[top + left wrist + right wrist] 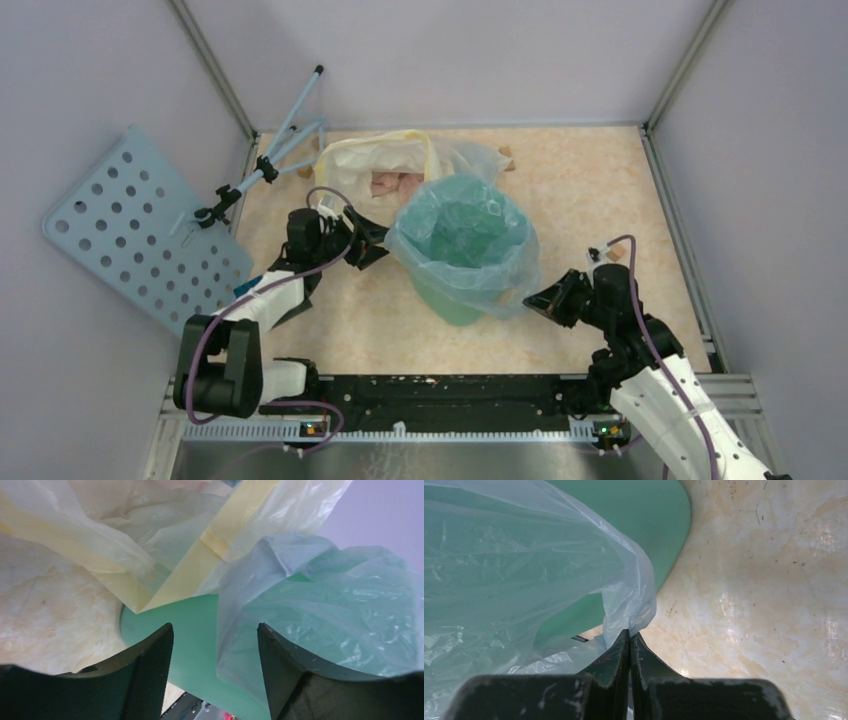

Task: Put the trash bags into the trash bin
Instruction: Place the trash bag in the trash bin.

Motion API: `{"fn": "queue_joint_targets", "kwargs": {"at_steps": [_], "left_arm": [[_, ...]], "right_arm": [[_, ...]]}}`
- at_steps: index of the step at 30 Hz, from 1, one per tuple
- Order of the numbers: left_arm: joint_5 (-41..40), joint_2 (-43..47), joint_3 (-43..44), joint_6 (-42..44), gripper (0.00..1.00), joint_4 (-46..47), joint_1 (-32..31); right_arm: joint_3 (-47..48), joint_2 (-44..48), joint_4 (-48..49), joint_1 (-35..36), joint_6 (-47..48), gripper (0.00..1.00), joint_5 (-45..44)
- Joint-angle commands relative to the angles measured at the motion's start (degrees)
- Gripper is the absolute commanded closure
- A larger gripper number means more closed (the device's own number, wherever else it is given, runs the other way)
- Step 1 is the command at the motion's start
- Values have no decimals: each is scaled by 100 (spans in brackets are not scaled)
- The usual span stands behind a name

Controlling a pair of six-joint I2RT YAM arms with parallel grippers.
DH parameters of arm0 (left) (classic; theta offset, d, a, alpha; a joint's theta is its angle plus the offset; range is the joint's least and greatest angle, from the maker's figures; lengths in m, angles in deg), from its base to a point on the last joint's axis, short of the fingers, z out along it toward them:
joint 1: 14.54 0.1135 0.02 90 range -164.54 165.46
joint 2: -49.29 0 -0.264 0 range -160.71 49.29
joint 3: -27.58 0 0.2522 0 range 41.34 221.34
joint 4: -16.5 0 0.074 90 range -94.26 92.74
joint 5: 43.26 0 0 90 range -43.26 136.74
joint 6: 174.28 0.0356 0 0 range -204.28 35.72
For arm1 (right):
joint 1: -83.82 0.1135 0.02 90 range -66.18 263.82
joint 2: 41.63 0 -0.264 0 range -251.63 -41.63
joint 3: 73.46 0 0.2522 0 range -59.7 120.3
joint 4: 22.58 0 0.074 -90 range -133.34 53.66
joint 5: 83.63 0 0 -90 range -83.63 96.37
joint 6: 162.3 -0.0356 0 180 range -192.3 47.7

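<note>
At left, the left gripper (372, 240) has its jaws wide and empty, just beside the whitish, yellow-rimmed plastic bag (375, 155). Centre: the thin, see-through pale-blue plastic trash bag (462, 230) drapes over the mint-green plastic bin (450, 305). At right, the right gripper (630, 635) pinches the blue bag's hem — a hard pull could tear the film or tip the bin, and the left jaws could snag the whitish bag.
</note>
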Motion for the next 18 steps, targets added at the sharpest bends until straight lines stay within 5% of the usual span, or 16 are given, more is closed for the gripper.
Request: {"fn": "queue_joint_targets", "kwargs": {"at_steps": [1,6,12,18], "left_arm": [[189,1,-48,-426,36,967,-25],[194,-135,-176,-662,48,1405,-20],[312,-344,-195,-869,51,1764,-123],[165,-338,-269,-801,100,1791,-135]], "right_arm": [[-6,-39,273,-31,77,100,103],[-77,-78,307,-31,92,100,97],[-205,-187,389,-29,146,100,94],[-418,-206,554,-34,100,100,64]]}}
